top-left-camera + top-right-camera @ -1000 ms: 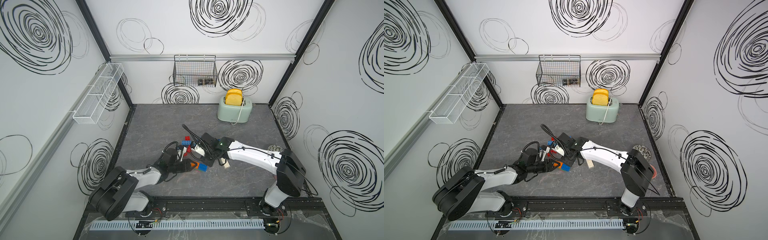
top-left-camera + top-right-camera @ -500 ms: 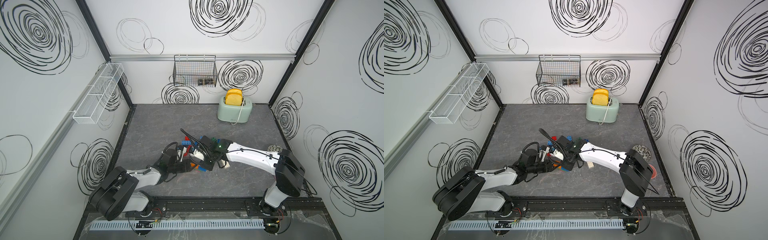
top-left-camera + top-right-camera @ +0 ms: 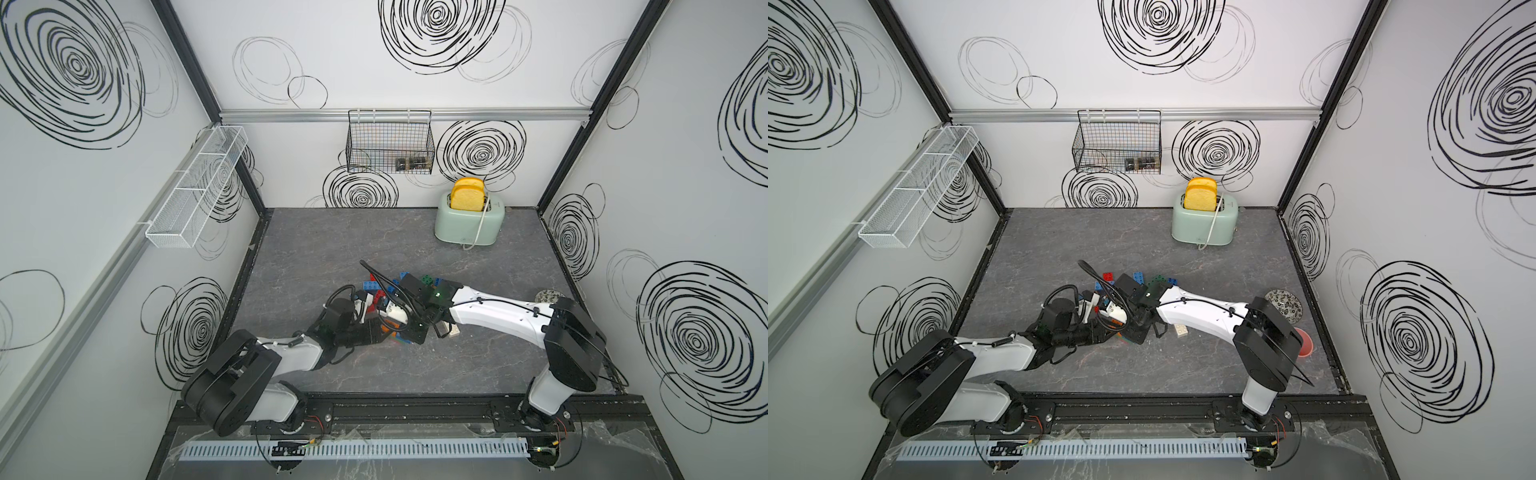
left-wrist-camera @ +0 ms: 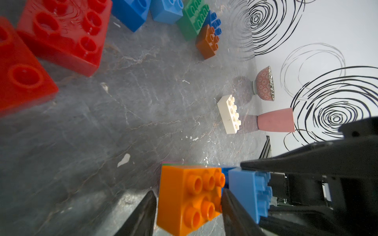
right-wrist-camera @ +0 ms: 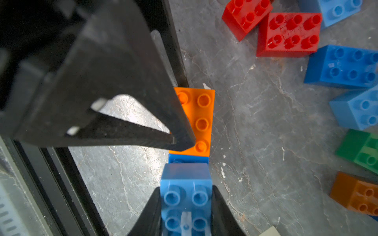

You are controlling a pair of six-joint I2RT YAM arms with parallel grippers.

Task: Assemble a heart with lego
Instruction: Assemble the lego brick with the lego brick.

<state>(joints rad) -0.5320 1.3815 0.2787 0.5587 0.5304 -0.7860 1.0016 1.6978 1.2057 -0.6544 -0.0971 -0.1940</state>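
Right wrist view tells you most: your right gripper (image 5: 185, 188) is clamped tight on a light blue brick (image 5: 186, 196), jaws on two opposite sides, studs up. Held that way, its underside is free to press down. Just ahead lies the orange brick (image 5: 201, 122), end to end w/ it, and a dark blue brick (image 5: 188, 158) peeks out btwn them, one layer lower. That's prob. the landing spot. You can't tell if the light blue one is seated or just over it.

Left wrist view: your left gripper (image 4: 187, 192) is part closed, a finger against each side of the orange brick, gripping it as far as you can see. Read that as a brace: it pins the started build to the surface (image 4: 122, 122) so a push from the other arm won't skid it.

In both top views the grippers meet nose to nose near front ctr, hiding the build. Spares wait just beyond: red bricks (image 5: 288, 34), blue bricks (image 5: 343, 67), a green brick (image 4: 194, 18), a brown brick (image 4: 207, 40). A white brick (image 4: 230, 114) lies apart, nearer the pink cup (image 4: 276, 120) and bowl (image 4: 263, 83). You'd judge the heart barely begun. W/ grippers this close, watch they don't knock each other.
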